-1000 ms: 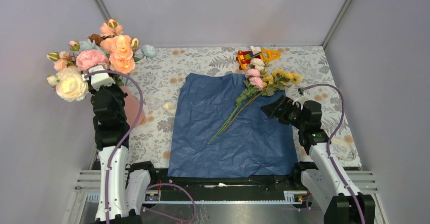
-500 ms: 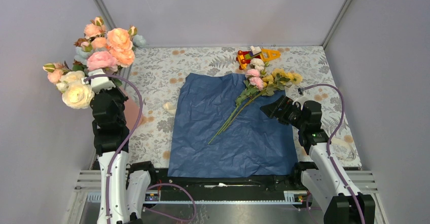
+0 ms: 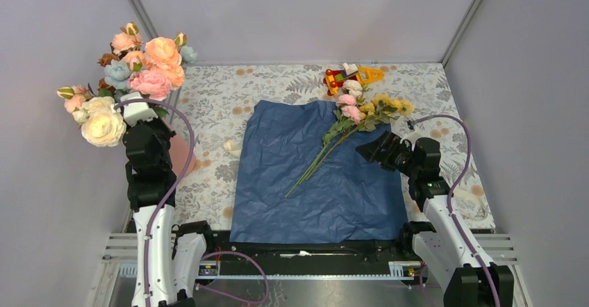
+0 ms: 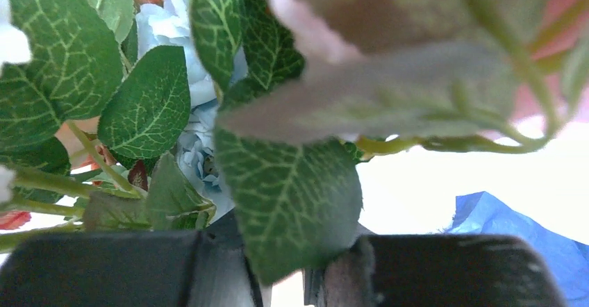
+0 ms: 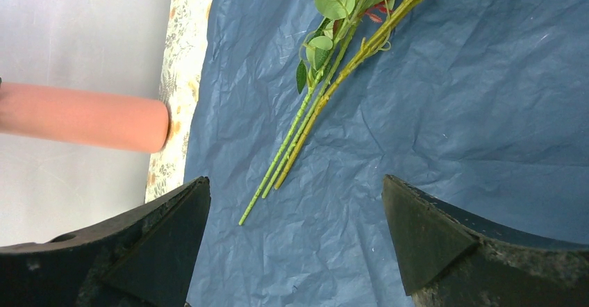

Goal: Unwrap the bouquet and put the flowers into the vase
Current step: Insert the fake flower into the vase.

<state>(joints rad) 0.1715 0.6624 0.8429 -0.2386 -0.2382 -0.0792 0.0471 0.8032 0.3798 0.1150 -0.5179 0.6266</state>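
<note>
The bouquet's blue paper (image 3: 326, 182) lies spread flat on the table. The flowers (image 3: 361, 109), small pink, yellow and cream roses, lie loose on its far right part, stems (image 5: 312, 105) pointing to the near left. My right gripper (image 3: 371, 147) (image 5: 295, 203) hovers open over the paper, empty, just right of the stems. The salmon-pink vase (image 3: 184, 151) (image 5: 83, 116) stands at the left, half hidden by my left arm. My left gripper (image 3: 139, 102) (image 4: 278, 251) is raised among large peach, blue and cream blooms (image 3: 149, 60). Its jaws stand a narrow gap apart behind a leaf (image 4: 288, 203).
A red-and-yellow toy (image 3: 351, 76) sits at the back, just beyond the rose heads. A small cream scrap (image 3: 230, 145) lies on the patterned cloth (image 3: 278, 85) between vase and paper. Grey walls enclose the table on three sides.
The large blooms by my left gripper have shifted slightly. The left arm has barely moved, and the right arm, roses and paper are unchanged.
</note>
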